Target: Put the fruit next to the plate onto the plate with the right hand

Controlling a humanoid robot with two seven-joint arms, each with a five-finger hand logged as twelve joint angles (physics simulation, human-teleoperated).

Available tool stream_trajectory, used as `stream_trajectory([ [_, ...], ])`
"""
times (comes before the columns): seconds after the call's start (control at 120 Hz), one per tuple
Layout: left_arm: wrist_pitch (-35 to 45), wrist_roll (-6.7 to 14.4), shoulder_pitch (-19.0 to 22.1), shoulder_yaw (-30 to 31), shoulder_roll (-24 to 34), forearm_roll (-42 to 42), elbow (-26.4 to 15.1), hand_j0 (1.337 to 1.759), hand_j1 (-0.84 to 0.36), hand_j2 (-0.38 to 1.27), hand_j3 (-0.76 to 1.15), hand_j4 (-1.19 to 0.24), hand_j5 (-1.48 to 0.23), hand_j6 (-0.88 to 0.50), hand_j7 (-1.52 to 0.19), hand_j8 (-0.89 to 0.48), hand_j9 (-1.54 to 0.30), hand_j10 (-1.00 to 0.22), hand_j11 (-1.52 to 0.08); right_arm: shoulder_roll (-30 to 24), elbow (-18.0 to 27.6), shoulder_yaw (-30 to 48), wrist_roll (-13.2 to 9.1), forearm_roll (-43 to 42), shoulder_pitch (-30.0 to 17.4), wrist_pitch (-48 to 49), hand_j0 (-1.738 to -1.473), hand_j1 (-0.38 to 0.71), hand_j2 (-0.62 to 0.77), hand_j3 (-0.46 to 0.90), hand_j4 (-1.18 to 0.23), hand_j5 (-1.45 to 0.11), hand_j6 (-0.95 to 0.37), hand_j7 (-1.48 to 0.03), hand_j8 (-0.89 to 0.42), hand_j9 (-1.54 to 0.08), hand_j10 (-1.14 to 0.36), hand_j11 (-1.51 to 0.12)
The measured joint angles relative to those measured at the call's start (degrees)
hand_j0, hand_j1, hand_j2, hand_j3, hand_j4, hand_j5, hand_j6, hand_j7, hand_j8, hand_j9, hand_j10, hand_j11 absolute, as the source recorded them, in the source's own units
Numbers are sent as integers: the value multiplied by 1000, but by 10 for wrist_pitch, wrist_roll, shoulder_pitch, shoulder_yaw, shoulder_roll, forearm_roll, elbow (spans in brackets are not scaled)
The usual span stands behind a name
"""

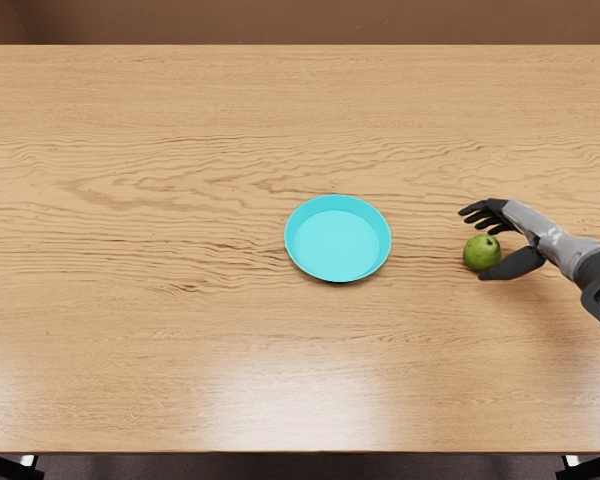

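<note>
My right hand (525, 236) comes in over the right edge of the worktop (160, 330), its dark, jointed fingers (482, 212) spread wide and holding nothing. They fan out on the far side of the fruit (482, 252), while my thumb (512, 265) stretches along its near side, so the open hand cups around it from the right. Whether the thumb tip actually touches the skin I cannot tell. The wrist behind the hand is a pale grey sleeve, and it darkens to black at the forearm. The fruit is small, round and green, with a smooth, faintly glossy skin. It sits on the bare wood close to the right edge, roughly halfway between the far and near edges. The plate (299, 262) lies well to its left, at about the middle of the worktop and apart from the fruit. It is a round, shallow turquoise dish with a raised rim and a plain, smooth surface, and nothing rests on it. The worktop is light wood with long wavy grain running left to right, and a soft sheen shows along its near edge.
</note>
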Motion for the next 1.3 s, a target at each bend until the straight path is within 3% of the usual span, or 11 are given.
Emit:
stream_trajectory([
  [0.9, 0, 0, 0, 0, 0, 0, 0, 1658, 325, 4, 0, -21, -27, -21, -27, -21, -27, -21, -26, 23, -17, -5, 1, 0, -1, 0, -1658, 139, -77, 0, -413, -533, -414, -532, -413, -533, -412, -532],
  [1.3, 0, 0, 0, 0, 0, 0, 0, 1658, 325, 4, 0, -21, -27, -21, -27, -21, -27, -21, -27, 24, -19, -6, 6, -9, -1, 0, -1658, 224, -63, 0, -492, -627, -491, -631, -445, -632, -423, -634],
])
